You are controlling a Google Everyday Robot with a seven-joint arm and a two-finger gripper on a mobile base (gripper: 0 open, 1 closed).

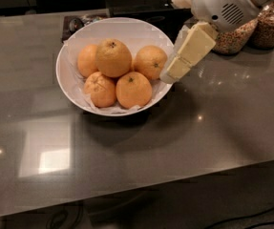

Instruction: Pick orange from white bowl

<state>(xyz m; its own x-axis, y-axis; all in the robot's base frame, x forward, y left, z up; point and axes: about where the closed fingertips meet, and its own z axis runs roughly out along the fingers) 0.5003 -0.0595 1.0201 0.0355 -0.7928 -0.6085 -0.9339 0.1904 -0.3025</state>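
The white bowl (74, 46) sits on the grey table, left of centre, lined with crinkled white paper. It holds several oranges. The orange (113, 57), the largest and paler with dimpled skin and a dark stem dot, rests on top of the pile. Smaller deeper-orange ones lie around it (133, 89). My gripper (171, 73) reaches down from the upper right. Its cream finger tip is at the bowl's right rim, just right of the rightmost orange (150, 62). It holds nothing.
Glass jars (272, 26) with brownish contents stand at the back right, behind my arm. A dark tray with small items (81, 22) lies behind the bowl. The table's front edge runs along the bottom.
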